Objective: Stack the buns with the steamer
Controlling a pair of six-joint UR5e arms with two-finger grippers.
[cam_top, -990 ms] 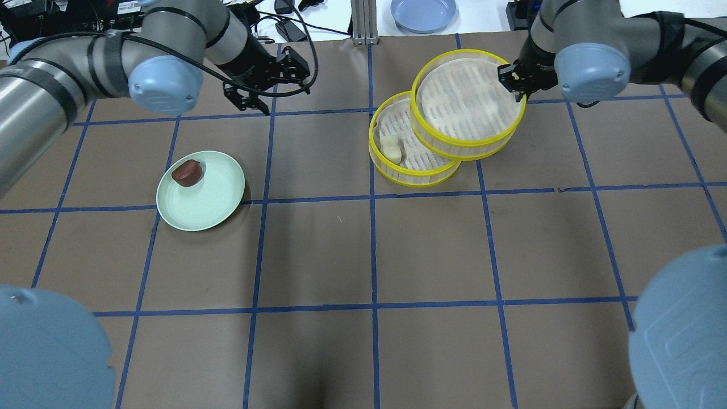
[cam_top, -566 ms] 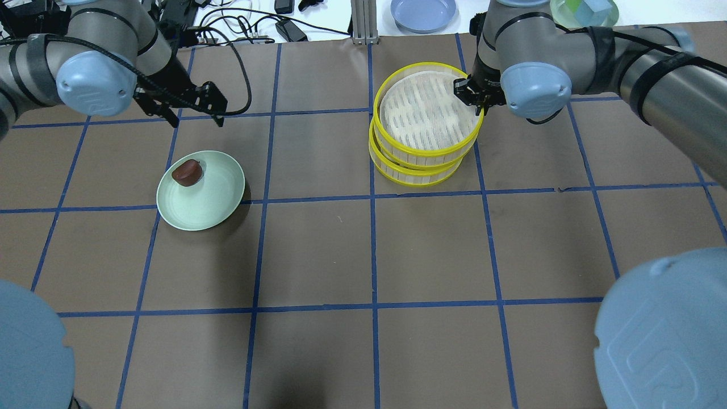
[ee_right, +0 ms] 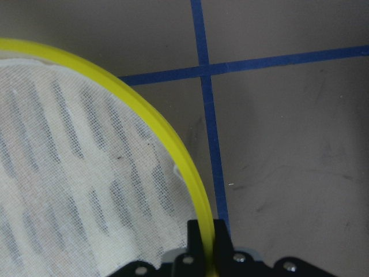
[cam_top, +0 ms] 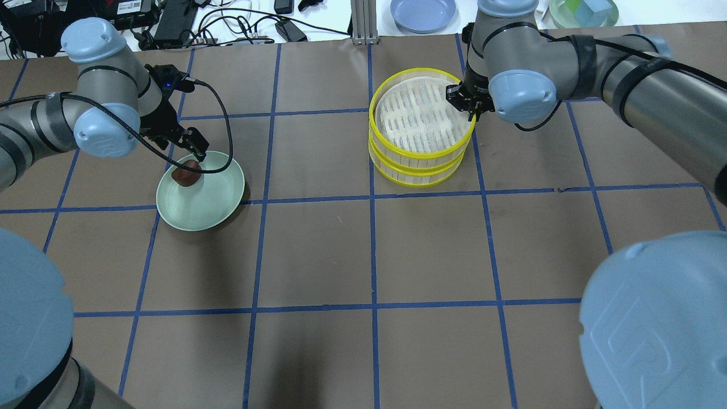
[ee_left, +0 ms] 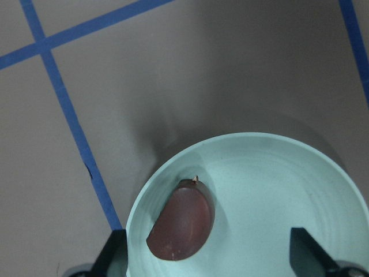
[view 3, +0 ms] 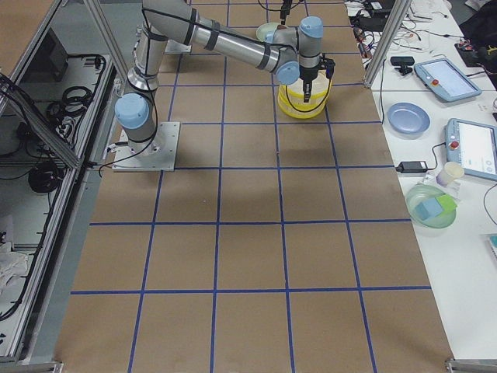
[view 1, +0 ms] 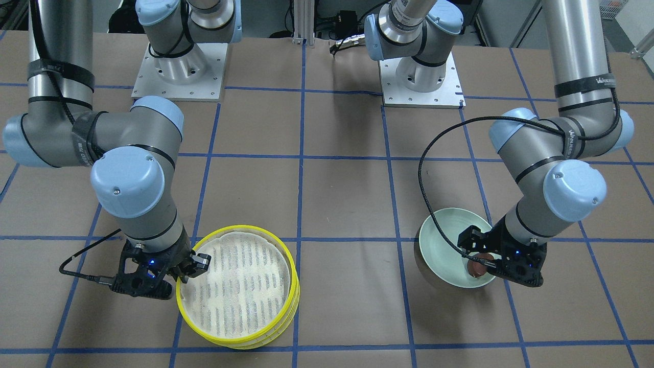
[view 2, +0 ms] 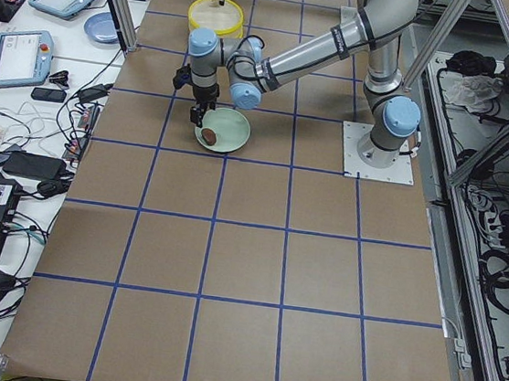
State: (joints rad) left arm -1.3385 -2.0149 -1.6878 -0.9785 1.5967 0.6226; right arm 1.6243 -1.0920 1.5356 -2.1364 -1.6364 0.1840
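The steamer's two yellow-rimmed trays stand stacked, the top tray (cam_top: 421, 116) on the lower tray (cam_top: 417, 170); the stack also shows in the front view (view 1: 237, 286). My right gripper (cam_top: 468, 111) is shut on the top tray's rim (ee_right: 173, 150), at its right edge. The cream-yellow bun is hidden under the top tray. The reddish-brown bun (cam_top: 187, 173) lies on the pale green plate (cam_top: 210, 201). My left gripper (cam_top: 190, 156) is open and low over that bun (ee_left: 181, 219), one finger (ee_left: 112, 251) on each side of it.
A blue plate (cam_top: 423, 12) and a green bowl with blocks (cam_top: 585, 11) sit beyond the mat's far edge. Cables and devices (cam_top: 227, 25) lie at the far left. A metal post (cam_top: 362, 23) stands at the far middle.
My right gripper carried the top tray left and set it squarely on the lower tray, covering the cream bun. My left gripper moved left and down over the brown bun.
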